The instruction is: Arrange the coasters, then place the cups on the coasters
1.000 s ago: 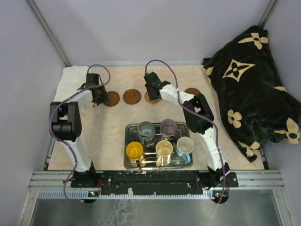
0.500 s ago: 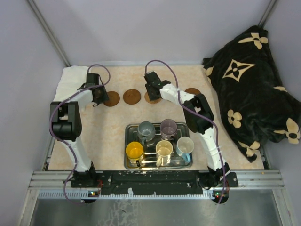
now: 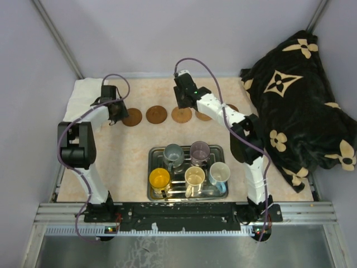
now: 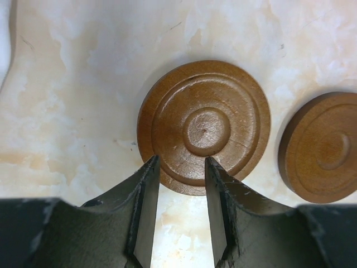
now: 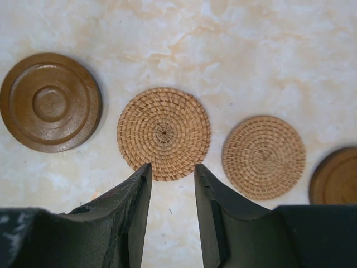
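The coasters lay in a row across the upper middle of the table, with the cups in the tray at lower centre; the spacing would best be evened by small flat nudges. The left end effector, over a wooden coaster's near rim, and the right end effector, just below a woven coaster, were seen released and empty. Since a second earlier, the right arm had been drawn toward the frame's top, and that coaster was uncovered.
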Tool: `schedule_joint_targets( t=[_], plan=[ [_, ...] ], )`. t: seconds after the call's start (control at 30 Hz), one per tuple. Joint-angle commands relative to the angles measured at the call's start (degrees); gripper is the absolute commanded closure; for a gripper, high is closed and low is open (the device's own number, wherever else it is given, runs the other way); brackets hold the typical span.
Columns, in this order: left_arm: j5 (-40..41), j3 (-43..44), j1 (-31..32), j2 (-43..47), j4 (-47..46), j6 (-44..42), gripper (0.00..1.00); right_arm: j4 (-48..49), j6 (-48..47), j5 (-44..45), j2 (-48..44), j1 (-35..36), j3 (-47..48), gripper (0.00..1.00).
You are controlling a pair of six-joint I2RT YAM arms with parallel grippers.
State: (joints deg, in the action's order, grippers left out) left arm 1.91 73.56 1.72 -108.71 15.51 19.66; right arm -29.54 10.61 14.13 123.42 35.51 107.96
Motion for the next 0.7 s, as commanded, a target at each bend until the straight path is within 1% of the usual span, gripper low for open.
schedule_joint_targets(
  t=[0.0,0.13,0.27,0.37,0.4,0.53,0.67],
  plan=[
    [-0.33,2.84,-0.35,4.96,0.03,-0.72,0.55,2.31,-0.88,3.78,-9.34,0.01,-3.67,0.61],
    [-0.53,1.53,-0.32,9.55,0.1,-1.02,0.51,3.96,0.06,5.92,-16.07,-0.57,-10.65,0.54],
    [-1.99,-1.52,-0.29,14.97,0.14,-1.52,0.48,4.77,1.61,8.63,-23.34,-1.27,-18.99,0.39],
    [-4.06,-4.7,-0.1,19.13,0.58,-1.51,0.45,4.69,3.11,9.97,-28.04,-1.93,-25.07,0.31],
    [-4.57,-5.86,0.04,20.55,0.8,-1.52,0.45,4.48,3.63,10.55,-30.85,-2.12,-26.86,0.29],
    [-5.35,-11.24,1.41,27.01,1.37,-1.93,0.45,2.99,5.52,12.63,-36.66,-2.61,-33.16,0.23],
    [-3.14,-16.08,5.44,33.76,2.8,-2.44,0.44,1.77,7.1,14.65,-42.83,-2.88,-38.07,0.17]
  ],
)
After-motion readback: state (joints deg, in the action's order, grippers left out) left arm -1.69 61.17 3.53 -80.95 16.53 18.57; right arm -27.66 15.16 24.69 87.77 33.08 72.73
